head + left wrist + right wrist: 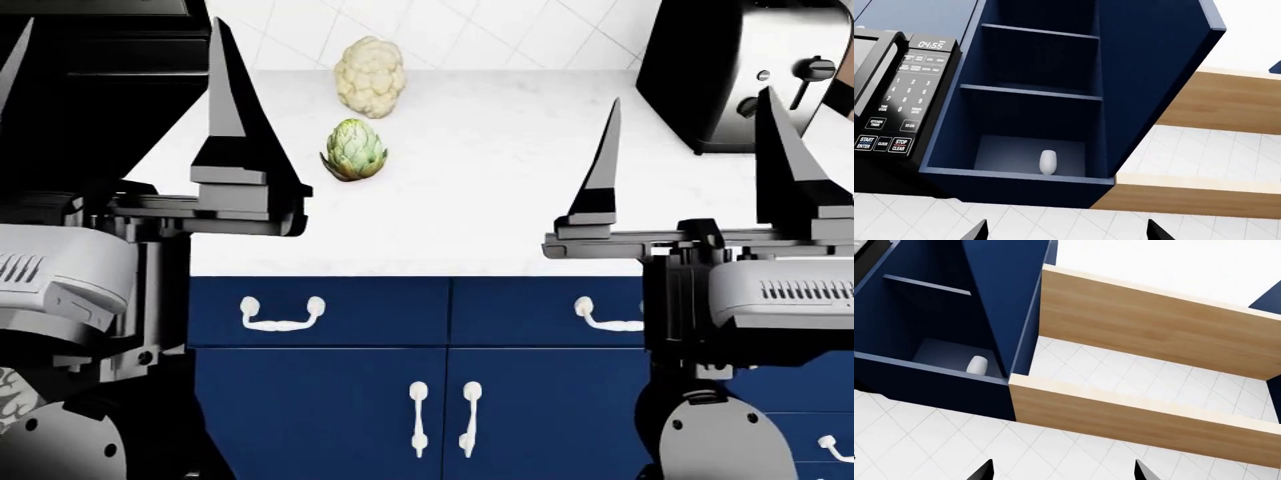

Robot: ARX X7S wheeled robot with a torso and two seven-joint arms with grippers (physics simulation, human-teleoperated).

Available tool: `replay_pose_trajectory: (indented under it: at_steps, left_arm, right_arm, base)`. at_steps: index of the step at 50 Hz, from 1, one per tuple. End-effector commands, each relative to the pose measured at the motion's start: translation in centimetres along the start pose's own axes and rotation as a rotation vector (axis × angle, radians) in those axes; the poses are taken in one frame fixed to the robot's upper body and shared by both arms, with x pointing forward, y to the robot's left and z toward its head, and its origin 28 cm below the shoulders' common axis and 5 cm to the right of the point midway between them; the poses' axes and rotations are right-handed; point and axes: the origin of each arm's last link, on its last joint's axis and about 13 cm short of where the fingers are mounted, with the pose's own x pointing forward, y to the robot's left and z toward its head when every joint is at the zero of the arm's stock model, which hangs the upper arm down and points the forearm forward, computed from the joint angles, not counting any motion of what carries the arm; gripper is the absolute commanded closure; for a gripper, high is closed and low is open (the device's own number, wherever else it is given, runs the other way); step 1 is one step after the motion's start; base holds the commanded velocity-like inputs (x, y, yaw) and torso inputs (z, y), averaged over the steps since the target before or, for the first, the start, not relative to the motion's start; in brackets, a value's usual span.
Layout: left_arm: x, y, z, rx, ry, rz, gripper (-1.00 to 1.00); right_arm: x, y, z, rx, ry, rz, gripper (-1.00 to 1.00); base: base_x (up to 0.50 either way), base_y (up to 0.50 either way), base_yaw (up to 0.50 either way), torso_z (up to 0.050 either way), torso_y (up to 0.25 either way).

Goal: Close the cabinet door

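Cabinet door [1154, 75] swung wide open, high on the wall right of the microwave [894, 95]; shelves bare but for a small white cup [1047, 162] on the lowest. Nothing closed yet, door untouched; whole push left to do. Left pincer [120, 110] and right pincer [687, 150] both spread open, empty, raised over the countertop [507, 180] near an artichoke [354, 150].

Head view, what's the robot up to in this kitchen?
Nothing is being handled yet. The left gripper and right gripper are both raised, open and empty above the white countertop. The navy wall cabinet is open, its door swung out beside the black microwave, with a small white cup inside.
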Motion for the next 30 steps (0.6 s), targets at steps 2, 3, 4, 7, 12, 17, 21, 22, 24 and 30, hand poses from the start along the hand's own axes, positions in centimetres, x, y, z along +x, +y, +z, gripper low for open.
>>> replay_pose_trajectory:
  at_steps: [2,3,4,7,12,17,21,22,24,30]
  left_arm:
    - [0.31,-0.02,0.86,0.019,-0.045,-0.018,-1.00]
    - [0.37,-0.04,0.96,0.018,-0.048,-0.018,-1.00]
    - [0.39,-0.10,1.06,0.017,-0.054,-0.020,-1.00]
    - [0.38,-0.13,1.28,0.020,-0.060,-0.024,-1.00]
    - [0.52,-0.13,1.31,0.024,-0.065,-0.025,-1.00]
    - [0.52,-0.15,1.27,0.026,-0.065,-0.028,-1.00]
    - [0.43,-0.16,1.22,0.025,-0.061,-0.030,-1.00]
    - [0.40,-0.16,1.24,0.026,-0.061,-0.031,-1.00]
    - [0.38,-0.12,1.25,0.025,-0.061,-0.030,-1.00]
    - [0.27,-0.11,1.18,0.024,-0.060,-0.033,-1.00]
  right_arm:
    - [0.85,-0.32,1.46,-0.017,-0.088,-0.012,-1.00]
    - [1.00,-0.32,1.56,-0.021,-0.092,-0.010,-1.00]
    - [1.22,-0.35,1.87,-0.018,-0.108,-0.011,-1.00]
    - [1.26,-0.26,2.08,-0.032,-0.120,0.003,-1.00]
    - [1.45,-0.37,2.21,-0.035,-0.130,-0.001,-1.00]
    - [1.46,-0.33,2.13,-0.062,-0.140,0.003,-1.00]
    - [1.38,-0.49,2.06,-0.081,-0.127,-0.008,-1.00]
    - [1.33,-0.49,1.95,-0.088,-0.117,-0.005,-1.00]
    - [1.27,-0.47,1.92,-0.091,-0.113,-0.006,-1.00]
    - [1.16,-0.62,1.93,-0.097,-0.116,-0.015,-1.00]
  base:
    - [0.00,0.00,0.00,0.000,0.000]
    - [0.00,0.00,0.00,0.000,0.000]
    - [0.00,0.00,0.00,0.000,0.000]
    - [0.00,0.00,0.00,0.000,0.000]
    - [0.00,0.00,0.00,0.000,0.000]
    - [0.00,0.00,0.00,0.000,0.000]
    - [0.00,0.08,0.00,0.000,0.000]
    - [0.02,0.50,0.00,0.000,0.000]
    - [0.03,0.50,0.00,0.000,0.000]
    - [0.04,0.50,0.00,0.000,0.000]
